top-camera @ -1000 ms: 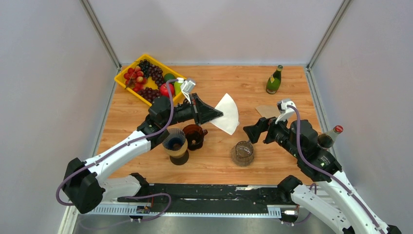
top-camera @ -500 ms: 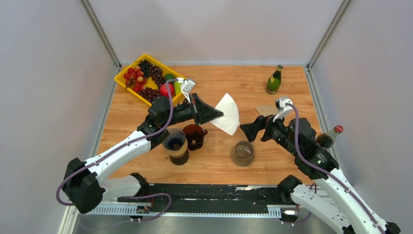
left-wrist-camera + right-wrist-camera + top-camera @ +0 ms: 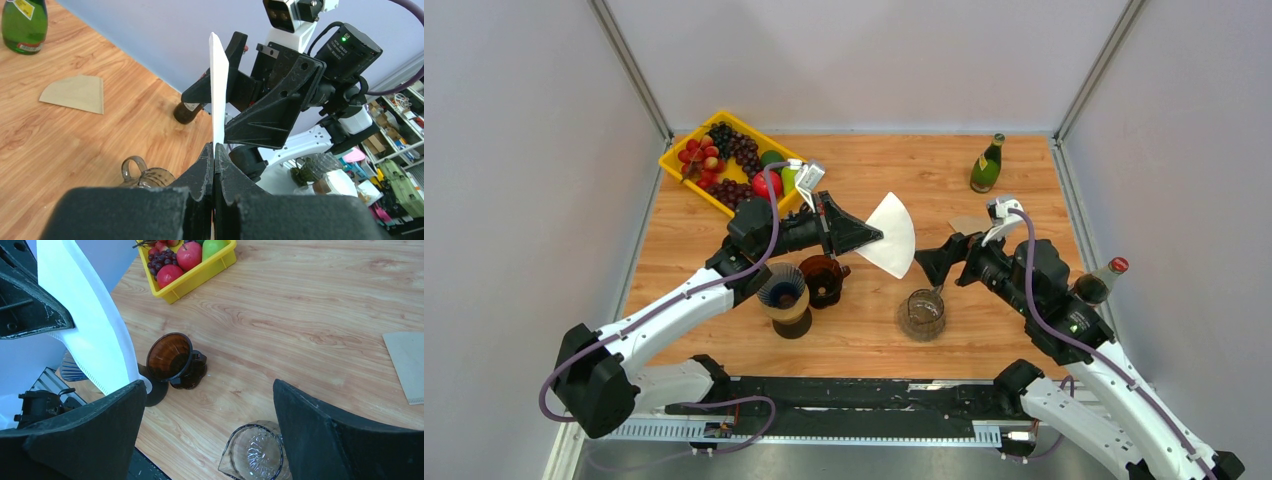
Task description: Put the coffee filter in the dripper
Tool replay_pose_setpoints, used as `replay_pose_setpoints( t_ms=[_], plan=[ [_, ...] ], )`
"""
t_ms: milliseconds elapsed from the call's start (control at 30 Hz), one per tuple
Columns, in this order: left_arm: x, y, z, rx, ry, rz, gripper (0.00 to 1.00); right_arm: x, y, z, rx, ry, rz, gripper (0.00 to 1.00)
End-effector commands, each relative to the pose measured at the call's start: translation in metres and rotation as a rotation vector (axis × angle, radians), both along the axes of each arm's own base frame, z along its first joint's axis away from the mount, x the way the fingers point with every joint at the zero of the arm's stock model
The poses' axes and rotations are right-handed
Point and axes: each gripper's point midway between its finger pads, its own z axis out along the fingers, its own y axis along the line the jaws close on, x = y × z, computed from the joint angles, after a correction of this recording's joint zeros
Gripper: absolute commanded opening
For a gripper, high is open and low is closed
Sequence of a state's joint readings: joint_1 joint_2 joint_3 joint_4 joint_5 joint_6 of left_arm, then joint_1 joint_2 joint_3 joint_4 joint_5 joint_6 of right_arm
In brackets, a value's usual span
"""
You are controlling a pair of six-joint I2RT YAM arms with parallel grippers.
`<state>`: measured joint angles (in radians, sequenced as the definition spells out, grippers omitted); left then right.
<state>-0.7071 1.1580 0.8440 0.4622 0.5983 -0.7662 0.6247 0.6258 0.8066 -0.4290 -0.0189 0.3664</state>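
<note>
My left gripper [image 3: 873, 238] is shut on the edge of a white coffee filter [image 3: 892, 234] and holds it flat and upright in the air above the table's middle. The filter shows edge-on in the left wrist view [image 3: 218, 85] above the closed jaws [image 3: 214, 149]. The dark brown dripper [image 3: 823, 279] stands on the table below and right of the filter in the right wrist view [image 3: 169, 356]. My right gripper [image 3: 930, 263] is open and empty, just right of the filter [image 3: 85, 315], its jaws wide apart [image 3: 209, 386].
A glass server [image 3: 922, 314] stands under my right gripper. A cup with a dark ribbed insert [image 3: 783, 296] stands left of the dripper. A brown filter [image 3: 969, 225] lies flat at the right. A yellow fruit tray [image 3: 724, 160], a green bottle [image 3: 987, 164] and a red-capped bottle [image 3: 1099, 281] stand around.
My right gripper has moved left and a little away from me, closer to the white filter. The left gripper and the filter have stayed put.
</note>
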Motion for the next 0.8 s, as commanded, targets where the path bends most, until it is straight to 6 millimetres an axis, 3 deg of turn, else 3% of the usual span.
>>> replay_pose_setpoints(
  t_ms=[0, 267, 767],
  plan=[
    [-0.005, -0.001, 0.01, -0.034, -0.026, -0.026, 0.0, 0.002, 0.003, 0.012, 0.041, -0.035, 0.004, 1.0],
    [-0.007, -0.001, 0.012, -0.037, -0.031, -0.038, 0.0, 0.001, 0.0, 0.012, 0.038, -0.045, -0.001, 1.0],
    [-0.009, -0.002, 0.013, -0.045, -0.027, -0.053, 0.0, -0.01, 0.018, 0.032, 0.097, -0.071, 0.113, 1.0]
  ],
)
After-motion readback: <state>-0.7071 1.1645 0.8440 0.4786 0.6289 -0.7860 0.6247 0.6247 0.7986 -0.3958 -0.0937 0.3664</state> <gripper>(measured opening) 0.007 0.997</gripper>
